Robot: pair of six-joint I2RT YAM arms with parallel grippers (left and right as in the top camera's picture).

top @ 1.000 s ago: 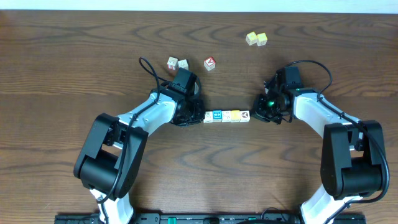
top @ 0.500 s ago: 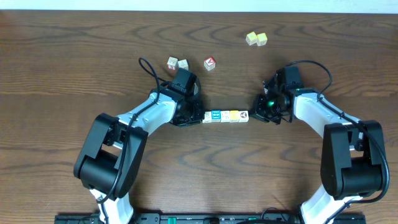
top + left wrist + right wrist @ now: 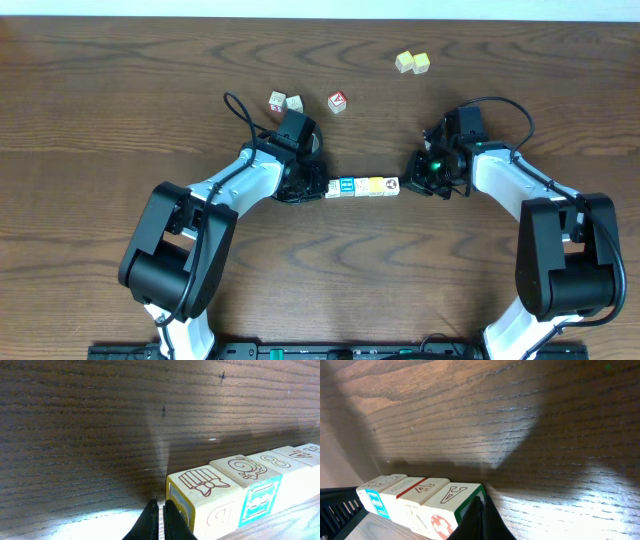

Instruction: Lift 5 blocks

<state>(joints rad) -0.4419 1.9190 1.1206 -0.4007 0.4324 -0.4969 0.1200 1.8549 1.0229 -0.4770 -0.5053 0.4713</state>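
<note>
Five blocks (image 3: 363, 186) stand in one straight left-to-right row at the middle of the table (image 3: 120, 90), faces touching. The left hand (image 3: 160, 521) has its fingers drawn fully together, nothing between them, and its tip is set against the left end block. The right hand (image 3: 479, 519) is likewise closed on nothing, its tip against the right end block, so the row is flanked at both ends. Whether the row sits on the wood or just clear of it cannot be told. Farther back and to the left lie a red-topped cube (image 3: 337, 101) and two pale cubes (image 3: 285, 102), near the left arm's cable loop (image 3: 236, 105) but apart from the row. A yellow-green pair (image 3: 412, 62) lies well apart, far right, near the table's far edge. Bare wood lies on the near and far sides of the row.
</note>
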